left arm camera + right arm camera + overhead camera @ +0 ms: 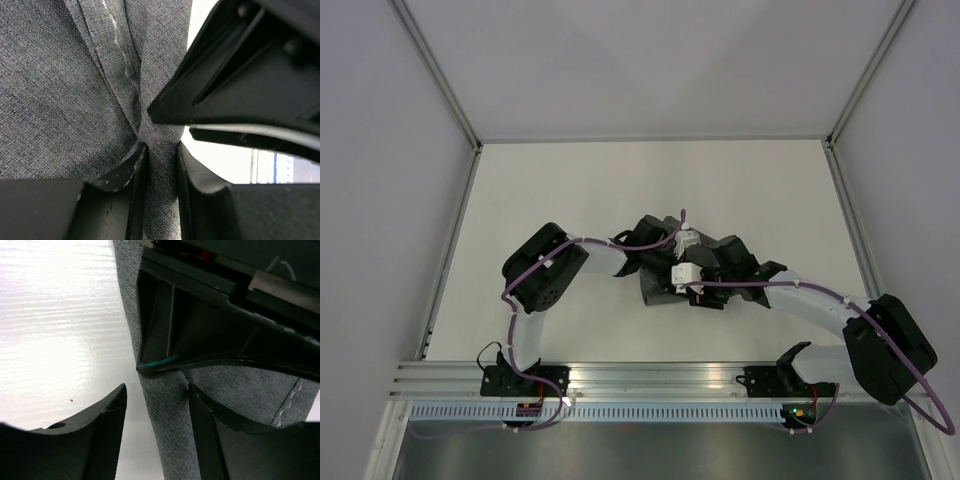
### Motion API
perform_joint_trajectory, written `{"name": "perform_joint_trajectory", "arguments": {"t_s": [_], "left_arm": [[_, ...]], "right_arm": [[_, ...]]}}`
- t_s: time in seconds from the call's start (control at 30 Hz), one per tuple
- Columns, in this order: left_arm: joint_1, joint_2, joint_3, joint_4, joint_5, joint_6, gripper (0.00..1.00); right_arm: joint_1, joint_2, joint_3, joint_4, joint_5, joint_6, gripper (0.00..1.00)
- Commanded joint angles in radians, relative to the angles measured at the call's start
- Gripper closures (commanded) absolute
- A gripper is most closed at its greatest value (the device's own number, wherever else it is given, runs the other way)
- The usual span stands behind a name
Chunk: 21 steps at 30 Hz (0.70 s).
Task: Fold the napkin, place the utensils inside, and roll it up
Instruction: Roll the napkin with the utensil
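Crowding the bunched napkin [60, 100], left hand [160, 165] and right hand [157, 405] hide most.

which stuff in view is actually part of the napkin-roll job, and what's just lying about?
Job:
- napkin, bunched
- left end effector, pinching a fold of it
- right end effector, open astride another fold
- no utensil in view

Not the job:
- table
- purple cables
- rail

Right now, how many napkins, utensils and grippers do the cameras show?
Dark grey napkin: 1
Grippers: 2, left gripper pinching the napkin, right gripper open around it
Utensils: 0 in view
Total: 3
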Motion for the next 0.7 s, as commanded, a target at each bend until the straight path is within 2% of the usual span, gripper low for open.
{"name": "perform_joint_trajectory", "arguments": {"t_s": [0.0,0.23,0.33,0.43,0.53,0.67], "left_arm": [[-0.002,0.078,-0.025,-0.164,-0.070,0.005,0.96],[0.001,0.082,-0.021,-0.162,-0.064,-0.004,0.92],[0.005,0.082,-0.019,-0.162,-0.067,-0.006,0.90],[0.006,0.078,-0.019,-0.159,-0.064,-0.012,0.86],[0.009,0.069,-0.022,-0.153,-0.062,-0.016,0.79],[0.015,0.062,-0.024,-0.145,-0.053,-0.021,0.76]], "right_arm": [[0.017,0.021,-0.011,0.055,0.026,0.012,0.43],[0.019,0.050,-0.016,0.067,0.029,0.019,0.50],[0.019,0.059,-0.013,0.065,0.029,0.022,0.59],[0.019,0.078,-0.004,0.046,0.028,0.019,0.64],[0.019,0.096,0.003,0.033,0.028,0.014,0.67],[0.019,0.124,0.018,0.004,0.025,0.009,0.68]]}}
